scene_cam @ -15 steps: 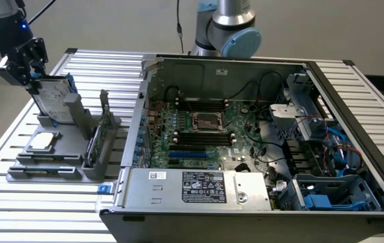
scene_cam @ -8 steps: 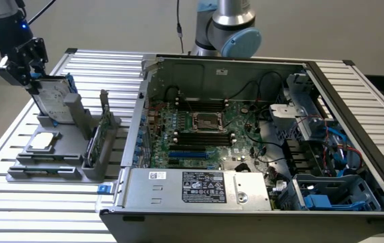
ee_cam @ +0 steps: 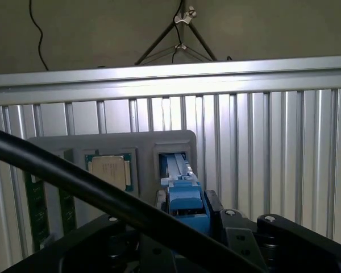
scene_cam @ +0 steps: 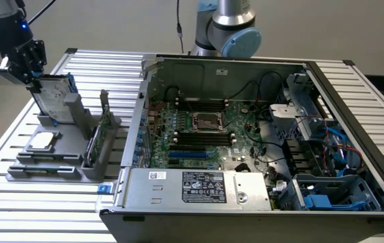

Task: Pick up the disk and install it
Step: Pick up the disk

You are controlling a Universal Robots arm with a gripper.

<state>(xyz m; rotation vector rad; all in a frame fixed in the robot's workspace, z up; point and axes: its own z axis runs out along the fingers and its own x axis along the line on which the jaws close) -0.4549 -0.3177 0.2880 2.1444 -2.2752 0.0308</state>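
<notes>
- Pick-up step: gripper [scene_cam: 35, 82] straddles the disk's [scene_cam: 54, 95] top edge, can't tell if it's clamped yet.
- Disk stands upright in the holder [scene_cam: 46, 164], at the exterior view's left of the case [scene_cam: 226, 59].
- I reckon a lift needs a firm hold and a straight pull.

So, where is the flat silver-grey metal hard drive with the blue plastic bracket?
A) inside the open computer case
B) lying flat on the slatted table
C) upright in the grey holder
C: the hard drive stands on edge in a slot of the grey holder, with the gripper at its top edge.
</notes>
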